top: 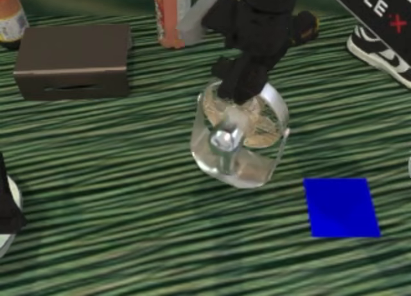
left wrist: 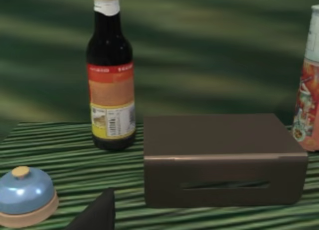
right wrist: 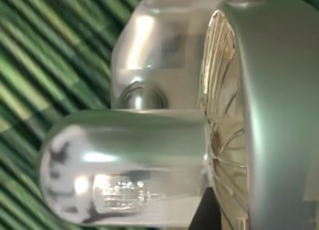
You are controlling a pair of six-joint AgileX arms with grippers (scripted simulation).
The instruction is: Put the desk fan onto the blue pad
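The desk fan (top: 241,145) is near the table's middle: a shiny silver ring housing, tan-gold grille, chrome hub and squarish base. My right gripper (top: 239,90) reaches in from the far side and is shut on the top of the ring. The right wrist view is filled by the desk fan (right wrist: 149,160), with one dark finger (right wrist: 205,212) against the grille. The blue pad (top: 340,206) lies flat to the fan's right and nearer the front, apart from it. My left gripper (top: 5,209) is parked at the left edge, open, with one finger (left wrist: 97,212) in its wrist view.
A brown box (top: 74,58) stands at the back left beside a dark sauce bottle (top: 9,17). An orange-red bottle (top: 172,13) stands at the back centre, and a sneaker (top: 379,49) at the back right. A blue bell (left wrist: 25,195) sits near the left gripper.
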